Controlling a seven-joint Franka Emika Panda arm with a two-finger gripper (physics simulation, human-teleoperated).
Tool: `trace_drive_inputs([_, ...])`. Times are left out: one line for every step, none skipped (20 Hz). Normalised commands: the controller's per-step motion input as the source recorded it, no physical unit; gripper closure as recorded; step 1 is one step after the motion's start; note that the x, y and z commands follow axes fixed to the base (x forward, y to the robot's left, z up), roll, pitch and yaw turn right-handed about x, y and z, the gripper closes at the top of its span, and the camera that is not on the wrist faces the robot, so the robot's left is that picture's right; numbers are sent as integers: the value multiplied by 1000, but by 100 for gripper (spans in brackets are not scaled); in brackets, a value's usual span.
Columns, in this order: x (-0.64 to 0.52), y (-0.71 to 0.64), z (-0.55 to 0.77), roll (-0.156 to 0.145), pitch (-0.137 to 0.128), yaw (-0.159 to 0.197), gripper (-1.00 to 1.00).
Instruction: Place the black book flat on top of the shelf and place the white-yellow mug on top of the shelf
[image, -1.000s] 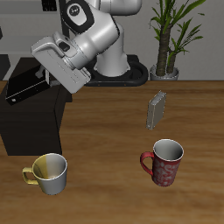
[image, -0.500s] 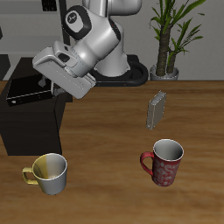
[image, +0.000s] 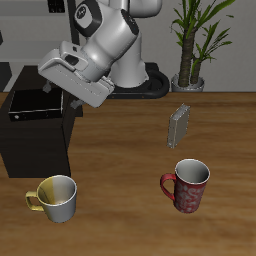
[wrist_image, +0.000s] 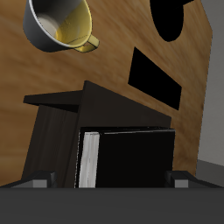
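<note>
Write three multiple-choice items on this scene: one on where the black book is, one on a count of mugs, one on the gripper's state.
1. The black book lies:
A. flat on the shelf
B. on the table by the red mug
C. inside a mug

2. Mugs on the table:
A. one
B. two
C. three

3. The gripper is:
A. shut on the book
B. shut on a mug
C. holding nothing

Key:
1 A: the book rests flat on the shelf top.
2 B: the white-yellow mug and the red patterned mug.
3 C: it sits above the book, apart from it, in both views.

Wood-grain table (image: 130, 150), matt blk shelf (image: 35, 145), glossy mug (image: 58, 198)
</note>
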Motion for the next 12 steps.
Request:
trace_drive_inputs([-161, 176, 244, 104, -73, -66, -100])
trace_drive_inputs([-154, 137, 267, 80, -93, -33, -100])
trace_drive_inputs([59, 38, -10, 0, 0, 0, -100])
trace_drive_inputs([-124, 189, 298, 133, -156, -28, -100])
trace_drive_inputs([8, 118, 145, 97, -72, 2, -100])
trace_drive_inputs([-346, 116, 386, 120, -109, -53, -100])
trace_drive_inputs([-145, 94, 327, 372, -145, -153, -100])
trace_drive_inputs([-190, -52, 263, 23, -40, -60, -100])
trace_drive_inputs([-206, -78, 374, 87, -209, -122, -100])
trace_drive_inputs([56, -52, 133, 220, -113, -15, -100])
trace_drive_inputs([-127, -313, 250, 150, 20, -202, -100])
trace_drive_inputs([76, 11, 118, 250, -60, 6, -100])
